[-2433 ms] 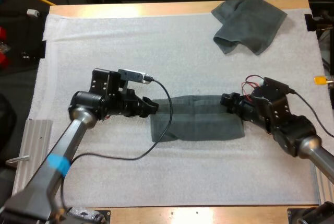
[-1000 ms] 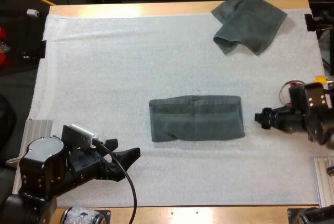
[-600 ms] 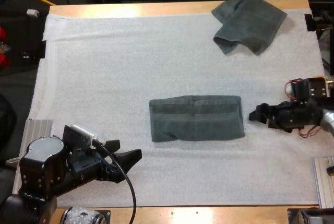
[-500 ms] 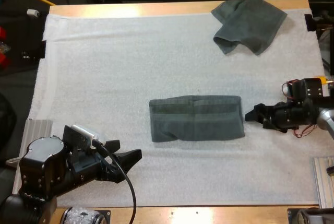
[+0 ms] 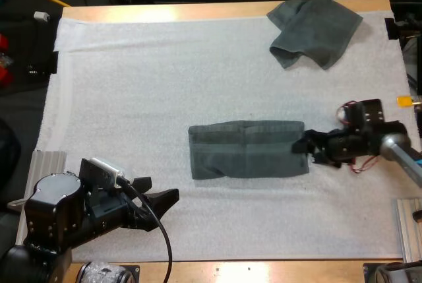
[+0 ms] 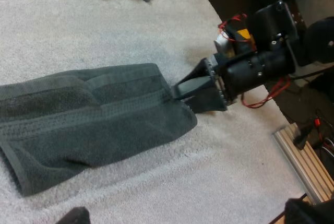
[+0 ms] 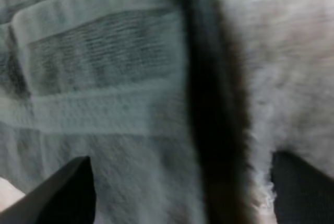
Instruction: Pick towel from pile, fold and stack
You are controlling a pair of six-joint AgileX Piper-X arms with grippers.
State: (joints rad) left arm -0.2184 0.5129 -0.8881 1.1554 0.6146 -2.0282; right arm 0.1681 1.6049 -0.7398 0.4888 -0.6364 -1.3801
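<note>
Found 1 folded towel (image 5: 247,149) lying flat on the mat (image 5: 165,78). Observed right gripper (image 5: 304,148) at that towel's right end, fingers spread wide astride its edge, not clamped. Noted left gripper (image 5: 158,198) well off the towel's near left corner, fingers wide, holding nothing. Logged 1 crumpled towel (image 5: 315,30) well beyond its far right corner.

Light comes evenly from overhead, and the white mat (image 5: 198,78) shows bright, nearly washed out across the upper half of the high view. The wooden table (image 5: 198,11) carries a pale glare along its far edge. Shadows are short and soft: a thin dark rim under the folded towel (image 5: 247,149) and a darker patch beneath the right gripper (image 5: 302,146). Beyond the table the room is dim.
</note>
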